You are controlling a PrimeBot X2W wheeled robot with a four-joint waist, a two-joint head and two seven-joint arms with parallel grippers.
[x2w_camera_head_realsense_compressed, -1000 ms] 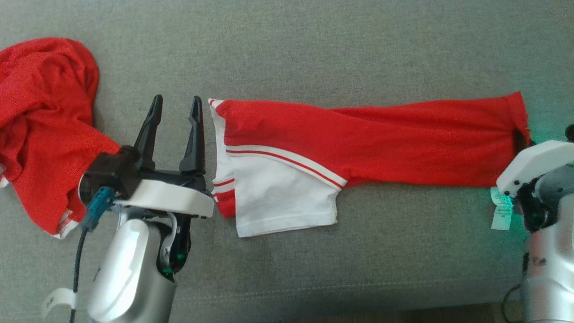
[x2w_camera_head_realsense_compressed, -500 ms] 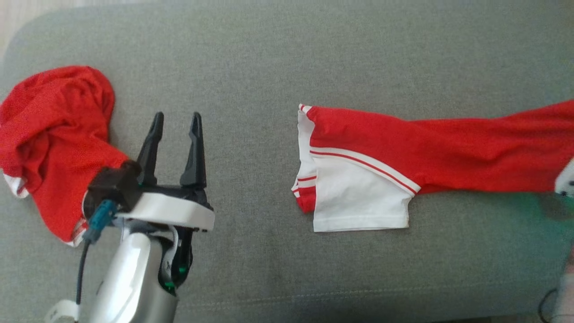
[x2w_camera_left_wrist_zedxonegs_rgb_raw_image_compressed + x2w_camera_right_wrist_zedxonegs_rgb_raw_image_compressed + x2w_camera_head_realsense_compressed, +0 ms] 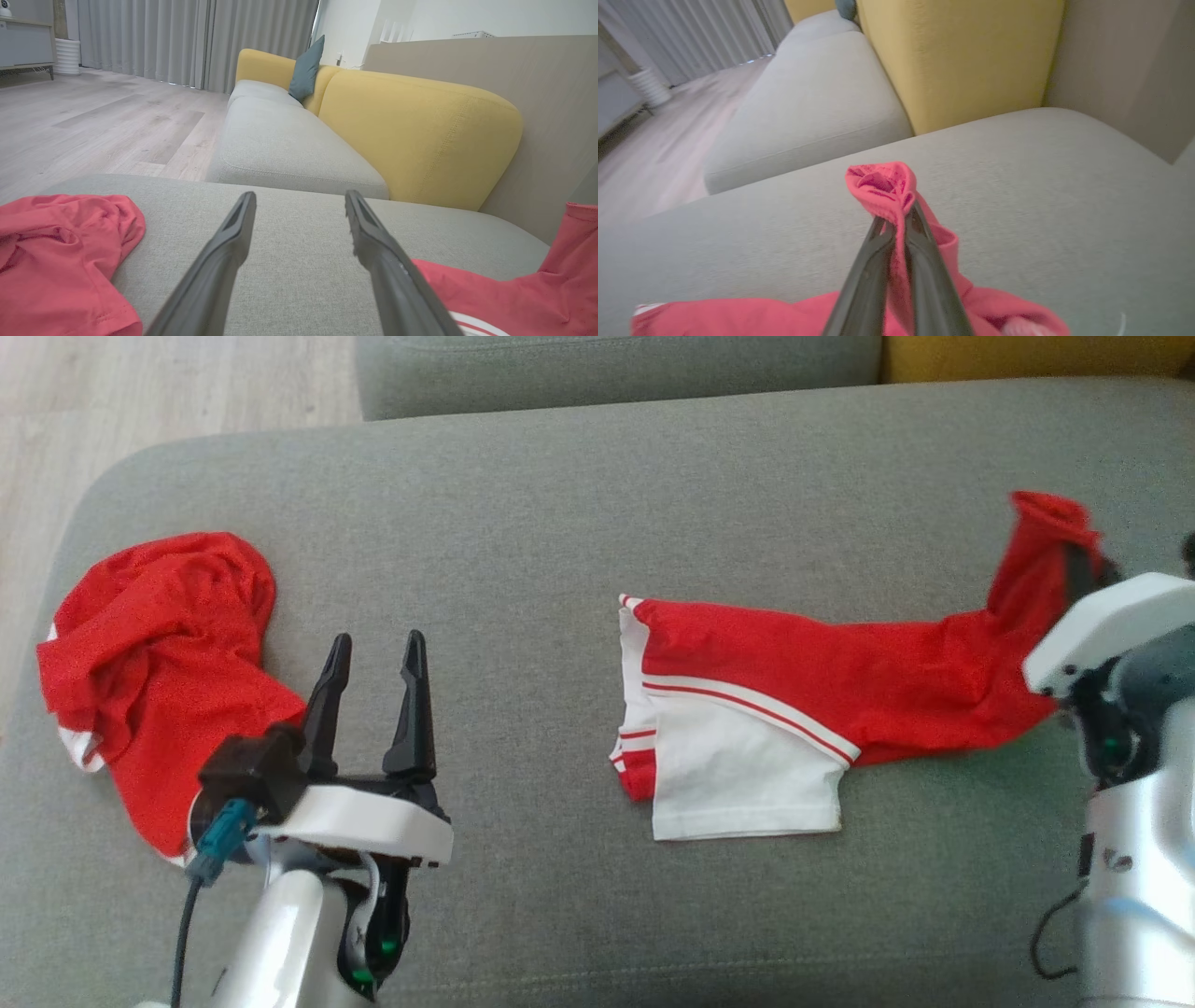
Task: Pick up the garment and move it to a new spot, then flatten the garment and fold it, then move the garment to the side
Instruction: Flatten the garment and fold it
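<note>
The garment (image 3: 794,672), red with a white striped panel, lies in a long folded strip across the grey cushion (image 3: 560,504). Its left end rests flat. Its right end is lifted off the cushion, pinched in my right gripper (image 3: 1081,562), which is shut on it. In the right wrist view the red hem (image 3: 882,184) bunches just above the closed fingertips of that gripper (image 3: 896,220). My left gripper (image 3: 375,649) stands open over bare cushion, well left of the garment, holding nothing. The left wrist view shows that gripper (image 3: 299,198) with the garment (image 3: 514,289) at lower right.
A second red cloth (image 3: 159,653) lies crumpled at the cushion's left end, just left of my left gripper. Wood floor (image 3: 168,392) lies beyond the cushion's rounded left corner. Another grey seat (image 3: 289,149) and a yellow backrest (image 3: 420,135) stand behind.
The head camera has shifted, bringing the cushion's far edge and floor into view. My right gripper has raised the garment's right end and drawn the garment rightward, away from my left gripper, which stays open.
</note>
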